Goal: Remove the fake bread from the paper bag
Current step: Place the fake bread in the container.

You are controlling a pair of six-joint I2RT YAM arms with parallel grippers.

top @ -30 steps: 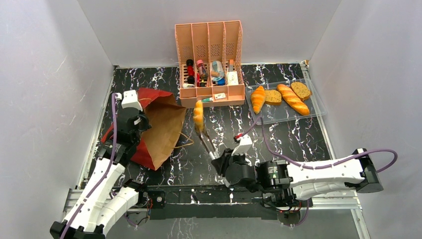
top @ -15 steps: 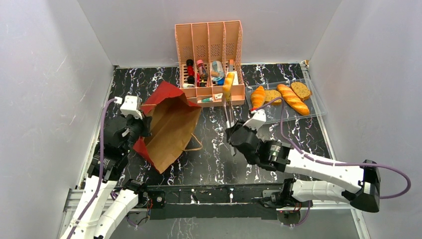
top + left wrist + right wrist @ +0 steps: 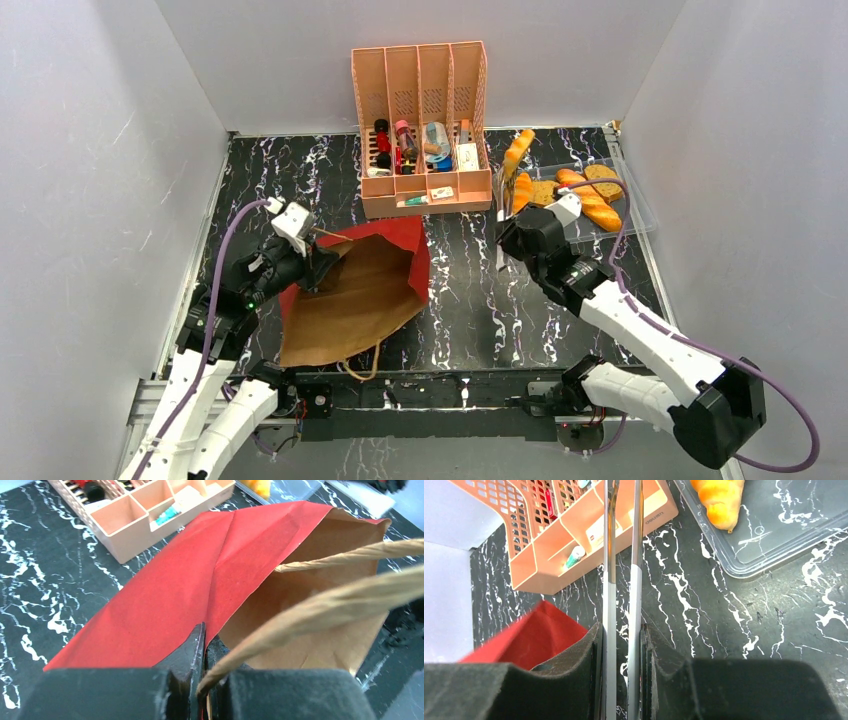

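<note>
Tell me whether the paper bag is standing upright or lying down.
Standing upright. The paper bag stands on the table, open mouth up; the left claw pinches its edge.

My right arm has swung from the middle of the counter (image 3: 460, 300) out to the right and back, stretching as it went. The tongs (image 3: 636, 595) clamped in my right gripper (image 3: 621, 630) carried the golden bread (image 3: 518, 150) from in front of the pink organizer (image 3: 420, 90), past its right front corner, and it now hangs over the left end of the clear tray (image 3: 630, 225), above the croissant (image 3: 520, 190). My left gripper (image 3: 205, 640), pinching the edge of the paper bag (image 3: 350, 300), has moved in toward the centre. That dragged and turned the bag: its red end has shifted from the back left to just in front of the organizer, and its loop handle (image 3: 362, 368) has come round to the near edge
</note>
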